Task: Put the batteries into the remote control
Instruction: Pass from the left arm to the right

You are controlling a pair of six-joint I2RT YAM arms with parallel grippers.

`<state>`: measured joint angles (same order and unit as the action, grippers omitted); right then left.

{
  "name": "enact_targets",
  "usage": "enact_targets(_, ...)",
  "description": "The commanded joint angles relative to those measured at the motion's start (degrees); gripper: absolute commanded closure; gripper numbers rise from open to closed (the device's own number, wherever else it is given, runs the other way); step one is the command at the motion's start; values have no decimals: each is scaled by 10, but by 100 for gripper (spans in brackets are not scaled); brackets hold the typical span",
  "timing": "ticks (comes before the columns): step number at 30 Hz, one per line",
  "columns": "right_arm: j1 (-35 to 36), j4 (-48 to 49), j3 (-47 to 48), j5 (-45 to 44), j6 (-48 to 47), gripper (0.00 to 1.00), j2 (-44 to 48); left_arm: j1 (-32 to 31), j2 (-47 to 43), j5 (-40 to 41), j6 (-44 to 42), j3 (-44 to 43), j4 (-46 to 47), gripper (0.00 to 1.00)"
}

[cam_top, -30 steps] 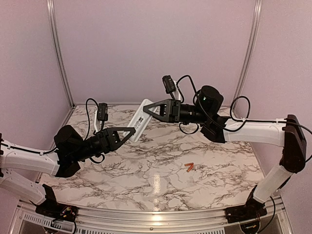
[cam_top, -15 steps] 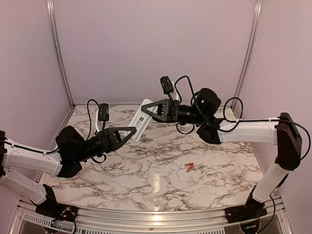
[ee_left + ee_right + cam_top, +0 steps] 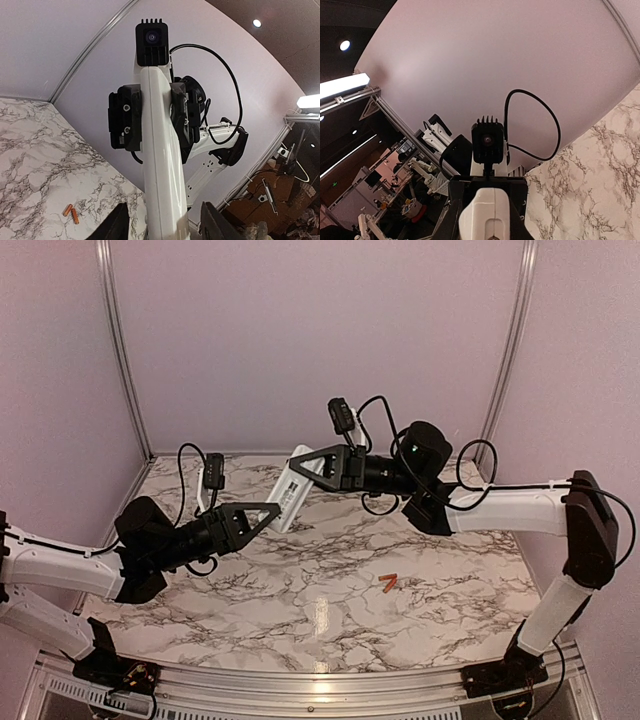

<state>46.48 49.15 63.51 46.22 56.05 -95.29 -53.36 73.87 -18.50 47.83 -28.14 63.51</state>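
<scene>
Top external view shows the remote control [image 3: 288,490] held in the air at frame centre, the right gripper [image 3: 298,462] pinching its upper end. Jaws of the left gripper [image 3: 273,508] stand spread around its lower end. Two orange batteries [image 3: 388,584] lie on the marble table [image 3: 330,615], lower right.

I see the remote control [image 3: 288,488] as smooth white plastic; the marbled table [image 3: 300,592] is glossy, perhaps laminate.
</scene>
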Motion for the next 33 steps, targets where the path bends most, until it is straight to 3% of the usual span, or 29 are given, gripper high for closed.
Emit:
enact_targets(1, -16, -7, -5, 21, 7, 100, 14, 1, -56, -2, -67, -27, -128, 32)
enact_targets(6, -37, -79, -35, 43, -17, 100, 40, 14, -130, 41, -165, -66, -338, 3)
enact_targets(8, -44, -112, -47, 55, -25, 100, 48, 15, -149, 58, -220, -94, -430, 1)
enact_targets(11, -46, -180, -54, 69, -58, 100, 57, 15, -158, 64, -299, -142, -560, 1)
enact_targets(16, -48, -251, -62, 85, -95, 100, 56, 12, -164, 70, -392, -178, -660, 1)
enact_targets(22, -51, -266, -84, 108, -105, 100, 44, -8, -170, 88, -503, -195, -704, 8)
enact_targets(27, -55, -293, -85, 114, -127, 100, 26, -53, -118, 148, -594, -234, -769, 15)
enact_targets(33, -59, -295, -95, 118, -123, 100, -5, -103, -65, 152, -684, -265, -789, 28)
